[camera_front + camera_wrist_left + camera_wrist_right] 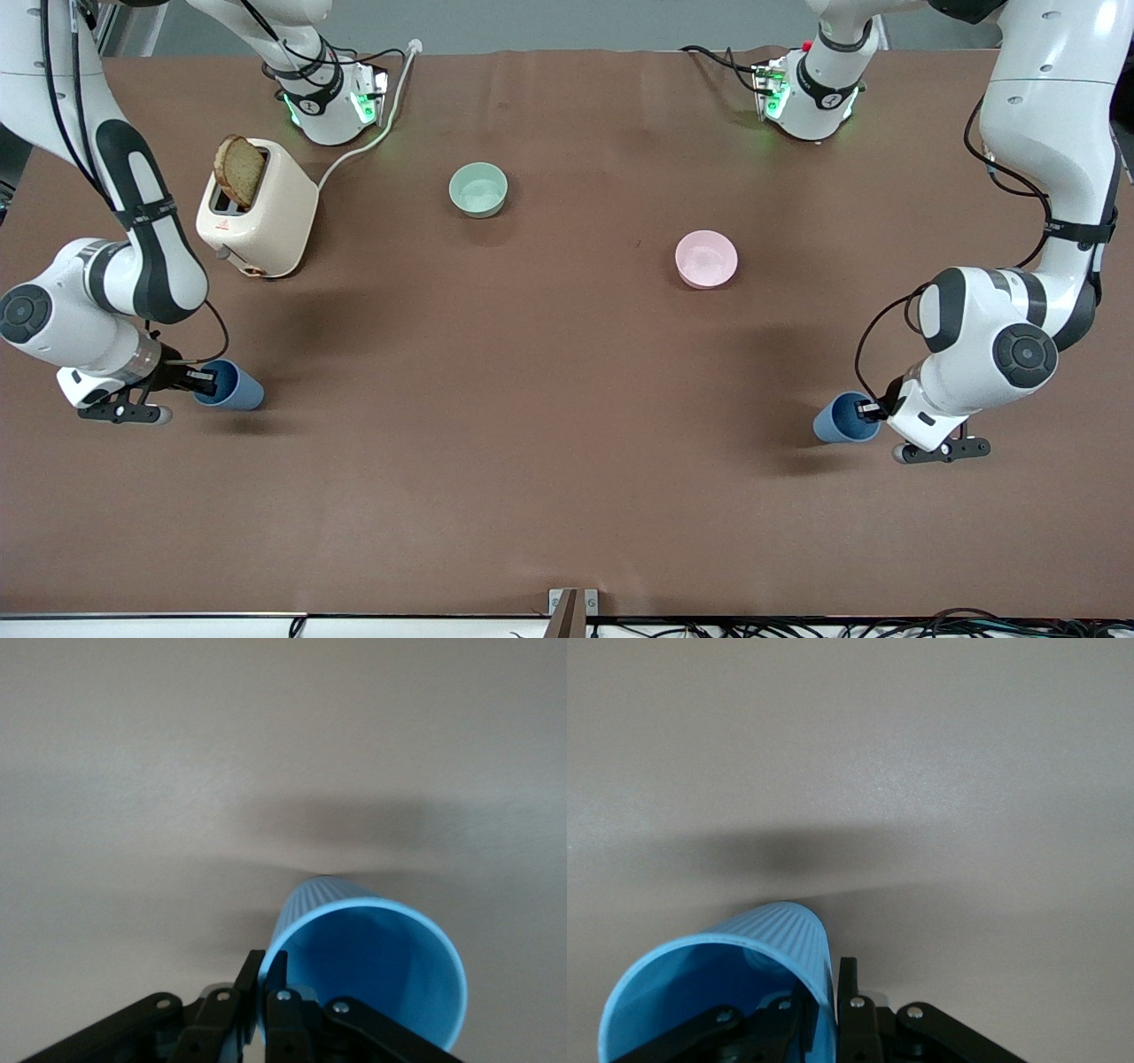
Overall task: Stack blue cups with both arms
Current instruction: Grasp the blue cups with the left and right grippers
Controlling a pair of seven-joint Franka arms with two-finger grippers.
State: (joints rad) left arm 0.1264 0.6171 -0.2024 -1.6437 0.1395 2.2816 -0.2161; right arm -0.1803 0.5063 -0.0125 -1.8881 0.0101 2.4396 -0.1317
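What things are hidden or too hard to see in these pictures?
- Whether either cup has left the table: front view, too hard to tell; wrist views crop the cups at the picture's edge.
- Toaster slots: front view, the toast blocks one.
- What the green bowl and pink bowl hold: front view, too small.
- Arms' upper parts: front view, cut off by the edges.

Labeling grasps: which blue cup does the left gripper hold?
The blue cup at the left arm's end, its rim pinched by the left gripper; the right gripper pinches the other cup.
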